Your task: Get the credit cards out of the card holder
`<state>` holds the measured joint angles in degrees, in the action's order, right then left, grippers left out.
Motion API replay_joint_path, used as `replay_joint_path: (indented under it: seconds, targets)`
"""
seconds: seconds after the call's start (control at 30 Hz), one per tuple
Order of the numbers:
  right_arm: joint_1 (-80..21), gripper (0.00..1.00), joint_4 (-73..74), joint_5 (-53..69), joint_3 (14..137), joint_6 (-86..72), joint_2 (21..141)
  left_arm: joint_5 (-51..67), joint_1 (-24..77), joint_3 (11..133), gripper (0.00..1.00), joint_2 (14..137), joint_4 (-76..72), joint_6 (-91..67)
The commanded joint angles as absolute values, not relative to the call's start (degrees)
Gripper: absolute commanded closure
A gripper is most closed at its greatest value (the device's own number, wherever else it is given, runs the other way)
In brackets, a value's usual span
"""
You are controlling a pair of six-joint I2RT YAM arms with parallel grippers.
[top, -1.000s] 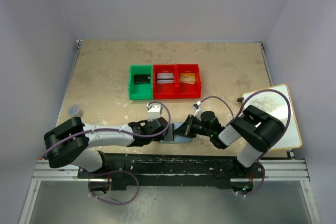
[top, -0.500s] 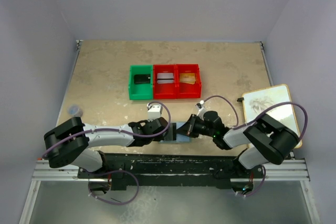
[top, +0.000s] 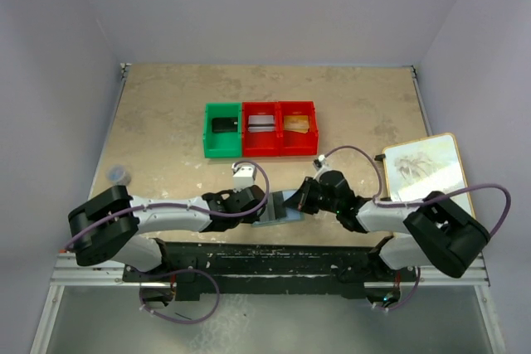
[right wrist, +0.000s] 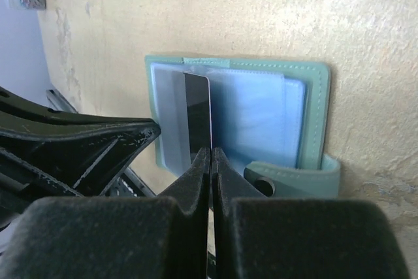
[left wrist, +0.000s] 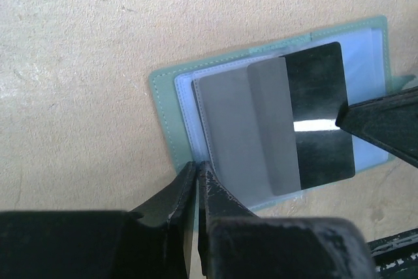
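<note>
your right pincer (right wrist: 210,155), clamped on the dark card (left wrist: 317,115), has drawn back, so it's partly out of the open card holder (left wrist: 163,96) at the counter's (top: 166,122) front edge, left pincer (left wrist: 196,171) closed at its corner.

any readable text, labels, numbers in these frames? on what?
None can be read.
dark card, half out of the card holder: no print shows, only a bright glare band.
Contents of the green bin and the red bins: too small to read.
board at the right edge: a sketch, no legible words.
</note>
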<state>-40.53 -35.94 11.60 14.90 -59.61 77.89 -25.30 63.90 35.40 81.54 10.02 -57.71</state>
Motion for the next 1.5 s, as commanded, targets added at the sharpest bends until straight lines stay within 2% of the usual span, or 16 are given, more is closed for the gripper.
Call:
replay_joint_path:
  seconds: [0.0, 0.27, 0.53, 0.63, 0.73, 0.93, 1.27, 1.47]
  targets:
    - [-40.5, 1.00, -30.1, 9.1, 17.2, -55.6, 76.0, -26.4, 63.9, 35.5, 0.96, 78.6, 10.3, -58.1]
    - [-40.4, 1.00, -37.6, 12.2, 16.3, -57.3, 82.2, -20.1, 64.2, 36.9, 0.92, 79.9, 1.0, -57.8]
    - [-40.4, 0.94, -39.2, 12.8, 14.8, -59.4, 82.6, -20.1, 64.2, 39.1, 0.93, 85.6, 2.2, -56.7]
    - [-40.4, 0.90, -38.6, 12.6, 14.5, -59.4, 81.1, -20.9, 64.2, 38.1, 0.95, 86.8, 3.4, -57.6]
    - [-40.4, 0.79, -38.6, 12.3, 13.8, -59.5, 79.7, -21.2, 64.3, 35.7, 0.96, 86.6, 3.5, -58.4]
    - [-40.3, 0.68, -39.0, 13.4, 14.1, -59.2, 79.4, -21.5, 64.3, 33.1, 0.98, 84.7, 3.5, -59.0]
    - [-40.0, 0.64, -46.2, 15.2, 12.7, -61.0, 84.3, -22.1, 64.3, 34.5, 0.98, 84.4, 5.4, -57.8]
    - [-37.3, 0.64, -63.0, 18.8, 7.2, -62.9, 88.0, -22.6, 64.3, 34.4, 0.99, 83.6, 6.6, -58.0]
